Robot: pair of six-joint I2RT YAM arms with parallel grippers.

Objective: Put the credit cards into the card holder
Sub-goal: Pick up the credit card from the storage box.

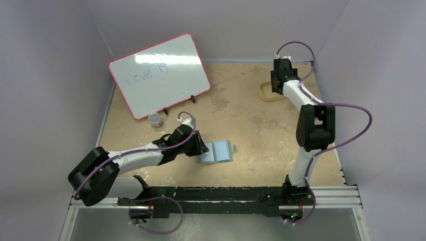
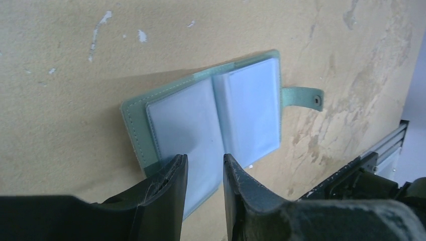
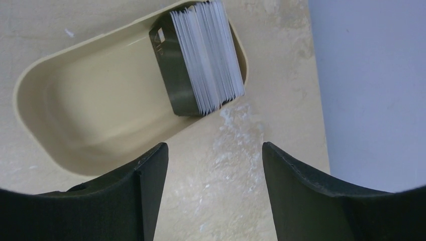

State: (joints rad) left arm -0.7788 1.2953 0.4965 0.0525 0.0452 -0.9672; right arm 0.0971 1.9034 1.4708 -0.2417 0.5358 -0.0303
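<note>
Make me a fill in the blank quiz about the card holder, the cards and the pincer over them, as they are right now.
1. The card holder is folded ___ on the table, so its light blue pockets show.
2. The credit cards stand stacked in the tan ___.
3. The pincer hanging over that stack, holding nothing, belongs to the ___ arm.
Missing words: open; tray; right.

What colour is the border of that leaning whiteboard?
The whiteboard border is pinkish red; top external view shows it best.
</note>
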